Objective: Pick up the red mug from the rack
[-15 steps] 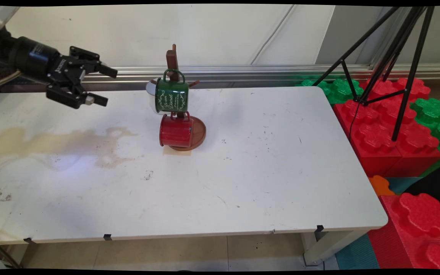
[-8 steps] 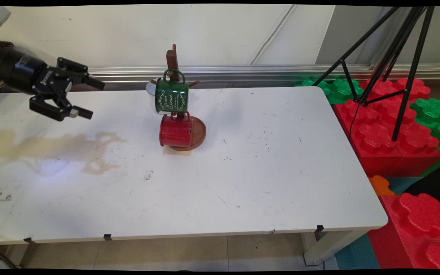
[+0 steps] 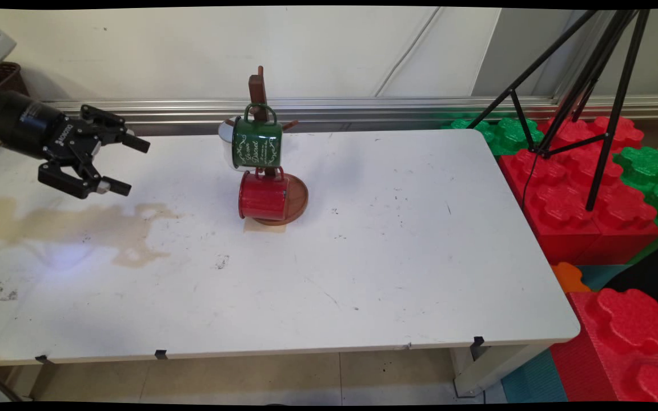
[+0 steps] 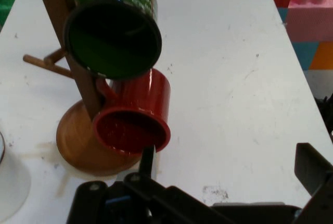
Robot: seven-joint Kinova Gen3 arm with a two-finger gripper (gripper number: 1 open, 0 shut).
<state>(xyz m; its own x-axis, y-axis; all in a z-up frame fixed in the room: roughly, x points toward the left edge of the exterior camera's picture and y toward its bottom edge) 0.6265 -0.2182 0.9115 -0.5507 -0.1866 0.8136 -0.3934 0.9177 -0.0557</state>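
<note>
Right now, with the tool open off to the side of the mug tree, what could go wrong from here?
1. The green mug and red mug hang on one side of the mug tree; a bump could tip it over.
2. A white mug hangs mostly hidden behind the green one, so it might get knocked unseen.
3. The tool sits well above the stained table; dropping too far could scrape it.
</note>
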